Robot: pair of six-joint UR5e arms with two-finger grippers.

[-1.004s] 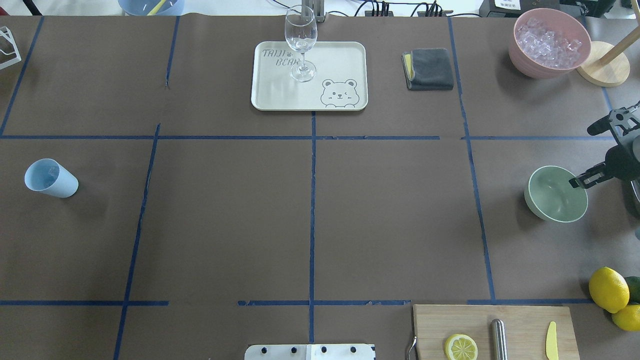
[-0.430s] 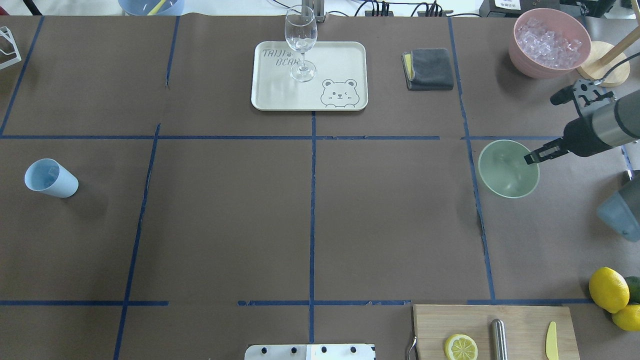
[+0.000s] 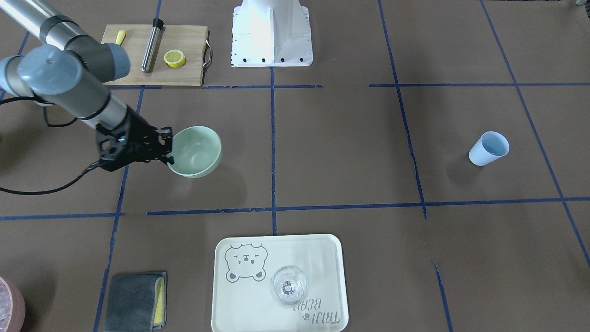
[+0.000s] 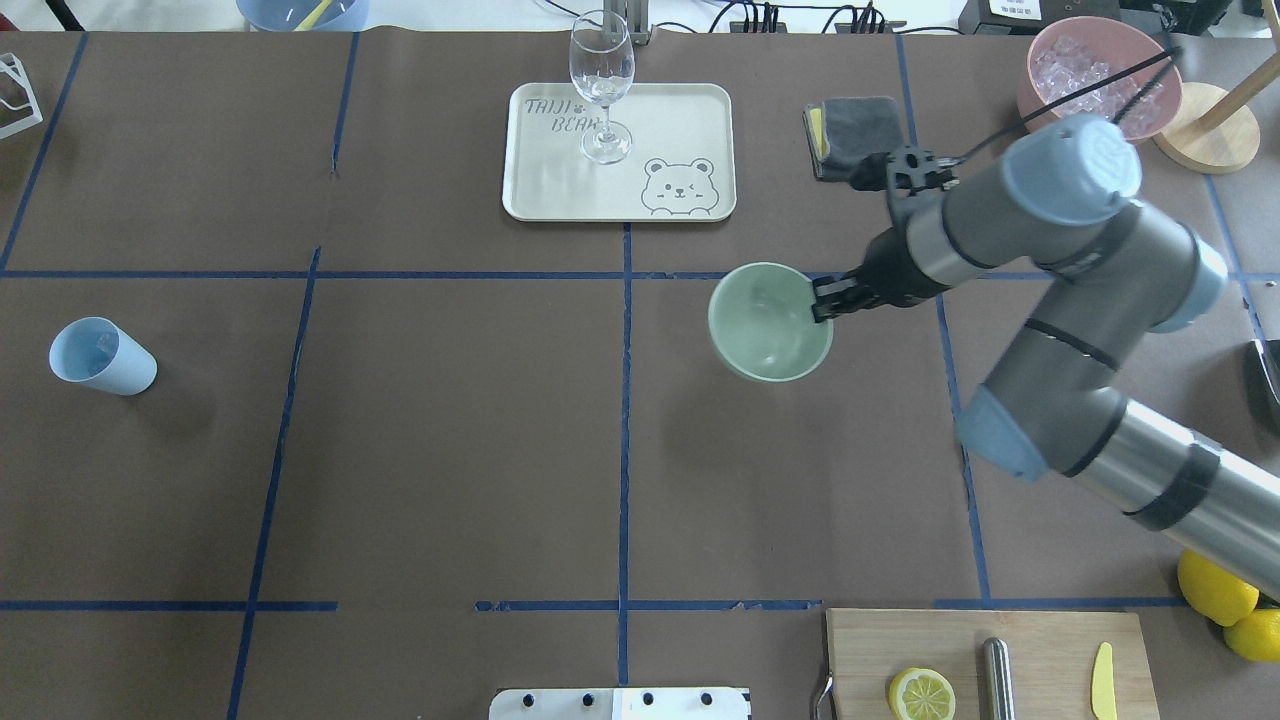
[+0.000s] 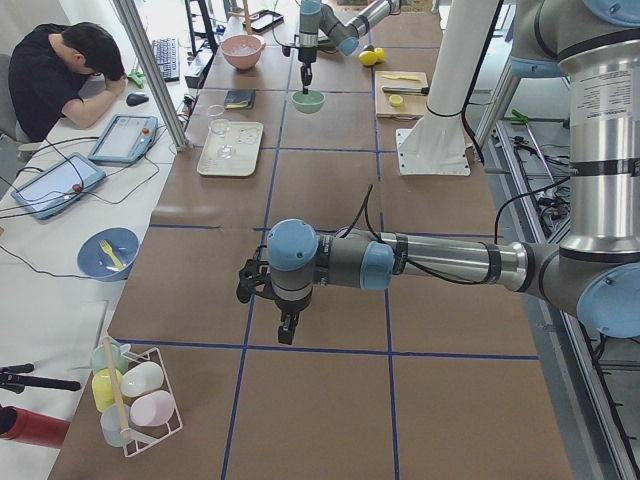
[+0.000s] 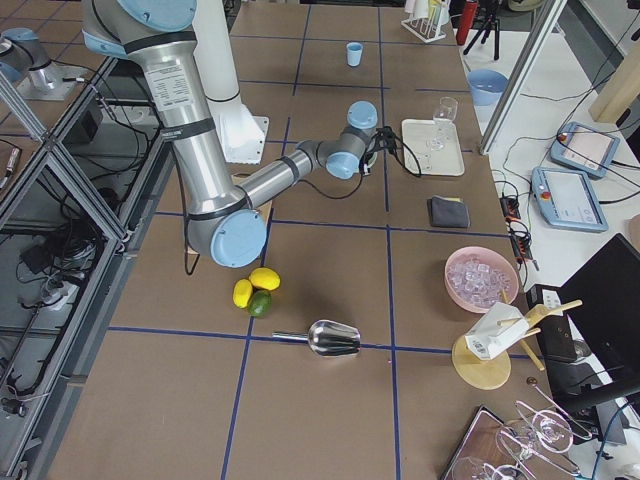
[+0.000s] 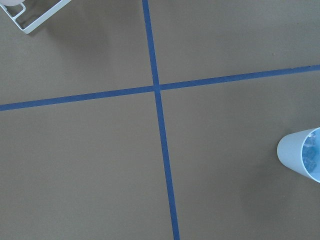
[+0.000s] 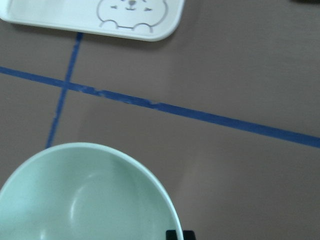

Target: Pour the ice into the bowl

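Right gripper (image 4: 822, 301) pinches bowl (image 4: 765, 322) rim at 3 o'clock, likely to bring it nearer cup (image 4: 100, 356); left gripper (image 5: 286, 330): can't tell.

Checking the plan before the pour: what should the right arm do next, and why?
Probably lower the bowl onto the table: the right gripper pinches its rim, it is empty, and the ice is in the light blue cup.

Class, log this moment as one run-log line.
right gripper: shut on bowl rim | bowl: empty, held aloft | left gripper: state unclear | ice: in cup
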